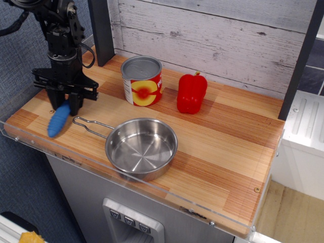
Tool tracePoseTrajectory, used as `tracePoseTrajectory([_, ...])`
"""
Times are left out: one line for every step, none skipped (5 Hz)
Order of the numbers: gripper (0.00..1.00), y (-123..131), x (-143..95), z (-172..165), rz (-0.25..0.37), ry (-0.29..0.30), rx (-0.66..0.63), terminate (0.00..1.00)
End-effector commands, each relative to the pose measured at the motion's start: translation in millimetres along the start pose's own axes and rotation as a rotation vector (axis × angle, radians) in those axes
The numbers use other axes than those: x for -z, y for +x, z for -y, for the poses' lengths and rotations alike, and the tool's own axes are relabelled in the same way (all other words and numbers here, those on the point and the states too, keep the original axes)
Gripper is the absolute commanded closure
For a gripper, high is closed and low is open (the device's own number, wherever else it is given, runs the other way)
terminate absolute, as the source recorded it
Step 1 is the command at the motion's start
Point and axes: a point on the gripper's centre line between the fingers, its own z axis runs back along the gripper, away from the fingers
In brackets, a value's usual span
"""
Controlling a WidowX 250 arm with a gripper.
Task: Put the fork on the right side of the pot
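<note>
A red-and-yellow tin can (pixel 142 81) stands beside a red pepper (pixel 192 93) on the wooden counter (pixel 228 136).

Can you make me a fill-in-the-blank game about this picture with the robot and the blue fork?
1. The gripper is shut on the fork's ____ handle.
2. The fork is on the ____ side of the pot.
3. The red pepper stands to the right of the ____.
4. The inside of the pot is ____.

Missing words: blue; left; can; empty

Blue ribbed fork (pixel 58 120) rests tilted, tines hidden, not yet lifted, left of shiny empty pot (pixel 142 148).
</note>
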Motion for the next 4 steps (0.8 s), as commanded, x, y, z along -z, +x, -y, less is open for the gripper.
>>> tracePoseTrajectory([1.0,17.4,-24.8,-5.2,0.108,-0.001,0.155,0.0])
tracePoseTrajectory([1.0,18.7,-38.1,-8.5,0.123,0.008,0.14,0.0])
tracePoseTrajectory([1.0,15.9,-53.4,-9.1,0.113,0.051,0.095,0.0])
tracePoseTrajectory([1.0,4.4,-68.4,-16.1,0.119,0.089,0.014,0.0])
